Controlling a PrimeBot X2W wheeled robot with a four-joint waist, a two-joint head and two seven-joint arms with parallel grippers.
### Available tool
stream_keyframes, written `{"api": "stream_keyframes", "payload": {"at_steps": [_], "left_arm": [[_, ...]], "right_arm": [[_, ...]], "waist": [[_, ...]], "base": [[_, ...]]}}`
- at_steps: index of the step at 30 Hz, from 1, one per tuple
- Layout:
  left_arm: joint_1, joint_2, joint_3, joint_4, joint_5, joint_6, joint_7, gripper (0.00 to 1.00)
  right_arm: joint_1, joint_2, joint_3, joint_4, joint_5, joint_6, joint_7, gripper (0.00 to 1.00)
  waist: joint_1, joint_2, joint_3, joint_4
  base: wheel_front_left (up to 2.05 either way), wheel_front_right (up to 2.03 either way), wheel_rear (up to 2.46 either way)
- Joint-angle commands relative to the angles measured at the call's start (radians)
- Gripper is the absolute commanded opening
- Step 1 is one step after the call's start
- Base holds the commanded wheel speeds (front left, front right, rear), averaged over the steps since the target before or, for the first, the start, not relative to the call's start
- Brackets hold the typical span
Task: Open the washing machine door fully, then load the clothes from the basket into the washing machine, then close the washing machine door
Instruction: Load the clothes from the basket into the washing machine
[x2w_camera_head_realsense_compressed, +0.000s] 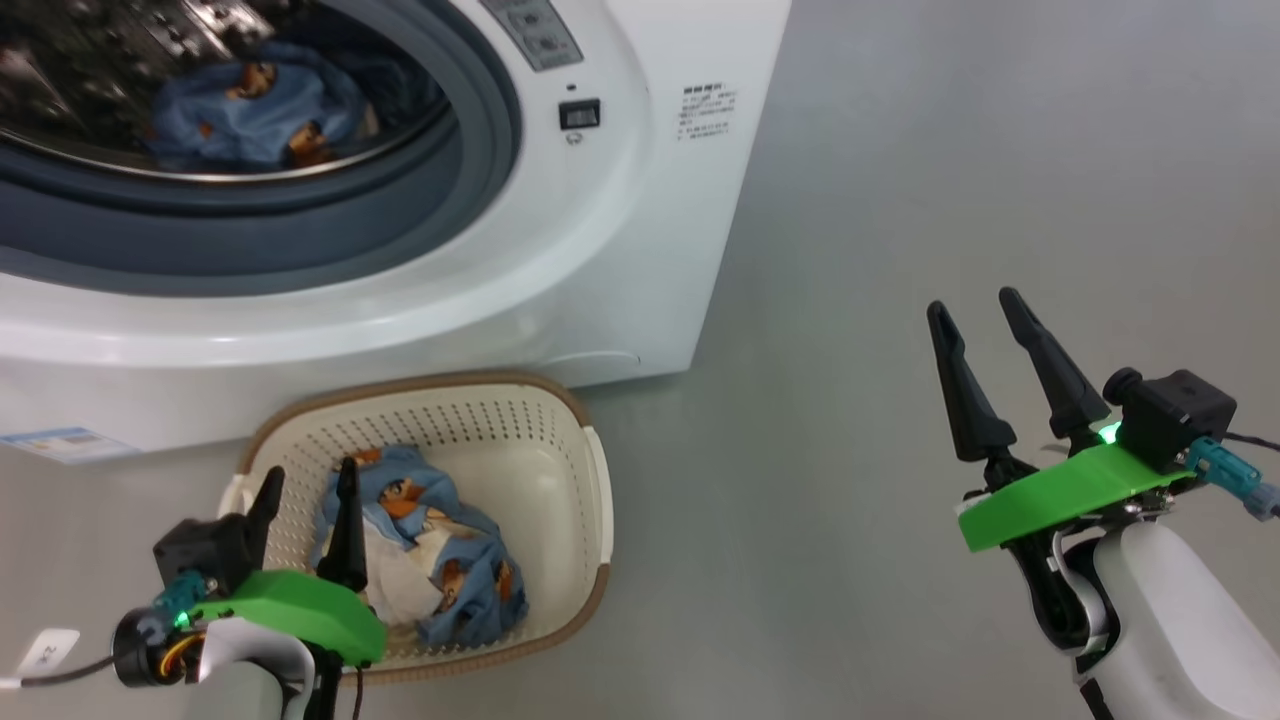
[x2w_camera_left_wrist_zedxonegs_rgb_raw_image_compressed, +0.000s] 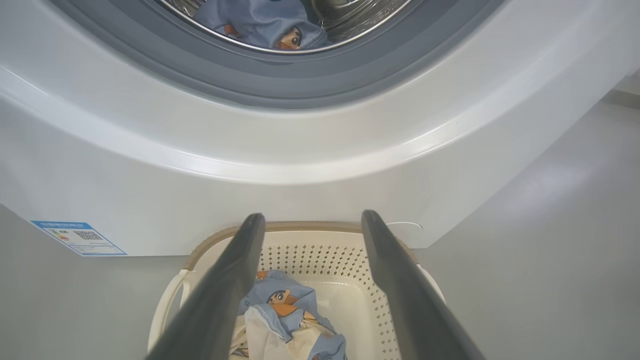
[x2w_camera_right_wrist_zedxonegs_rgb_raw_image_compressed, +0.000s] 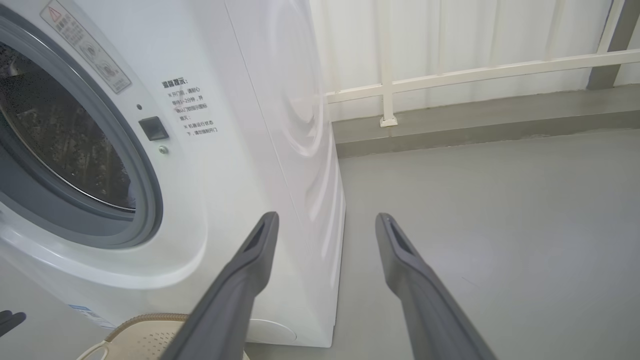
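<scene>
In the head view the washing machine (x2w_camera_head_realsense_compressed: 620, 250) took the upper left of the frame. Its drum mouth stood open and a blue bear-print piece (x2w_camera_head_realsense_compressed: 250, 110) lay inside the steel drum. The basket (x2w_camera_head_realsense_compressed: 560, 440) sat on the floor (x2w_camera_head_realsense_compressed: 900, 200) at lower centre-left, its far rim just beside the machine's base, and the rest of the clothes (x2w_camera_head_realsense_compressed: 440, 540) were heaped in its near-left half. The left gripper (x2w_camera_head_realsense_compressed: 310, 470) hung over the basket's near-left corner with its jaws spread and empty, the heap lying below and between them in the left wrist view. That view also brought out the blue label (x2w_camera_left_wrist_zedxonegs_rgb_raw_image_compressed: 77, 237) at its lower left. The right gripper (x2w_camera_head_realsense_compressed: 972, 303) stood at the lower right over bare floor, well apart from the basket, jaws spread and holding nothing. The right wrist view added the machine's side panel, a black latch slot (x2w_camera_right_wrist_zedxonegs_rgb_raw_image_compressed: 153, 128) by the grey gasket and a white railing (x2w_camera_right_wrist_zedxonegs_rgb_raw_image_compressed: 475, 75) across the top. Open floor ran from the machine's right edge to the frame's right side.
</scene>
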Motion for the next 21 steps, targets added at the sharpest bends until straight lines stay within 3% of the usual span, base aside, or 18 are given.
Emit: {"api": "stream_keyframes", "payload": {"at_steps": [1,21], "left_arm": [[-0.033,0.029,0.023,0.007,-0.006,-0.008,-0.005,1.0],[-0.357,0.067,-0.08,0.448,-0.101,-0.023,0.092,1.0]], "right_arm": [[-0.022,-0.001,0.011,-0.029,-0.008,0.005,-0.008,1.0],[-0.145,0.02,0.0,-0.107,-0.033,0.005,-0.008,1.0]], "waist": [[0.0,0.0,0.067,-0.028],[0.0,0.0,0.405,-0.092]], "base": [[0.0,0.0,0.0],[0.0,0.0,0.0]]}}
